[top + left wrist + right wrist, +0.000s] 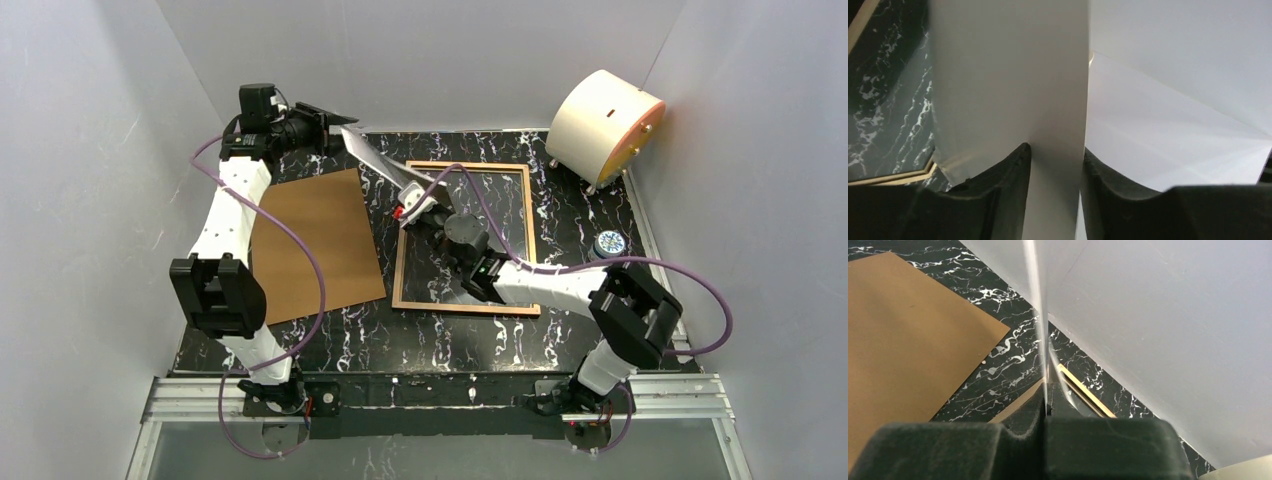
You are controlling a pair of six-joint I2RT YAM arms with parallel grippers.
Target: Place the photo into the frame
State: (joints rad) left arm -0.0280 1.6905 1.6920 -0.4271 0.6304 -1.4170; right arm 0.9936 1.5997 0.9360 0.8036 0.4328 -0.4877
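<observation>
I see the photo (385,165) up in the air, off the desk (440,340), stretched between both arms. Its long axis runs diagonally from far left down to near right, and the lower end hangs over the far-left corner of the frame (440,305). The sheet stands tilted on edge, so I see only a pale side.

My right tool (412,205) is pressed together on the photo's near-right end.

My left tool (338,120) is at the far-left end. Its fingers (1008,175) stand apart with the white sheet in the gap, and I cannot tell if they touch it.

The frame lies flat, light wood up, long axis running away from me. The brown backing board (310,245) lies just left of it.
</observation>
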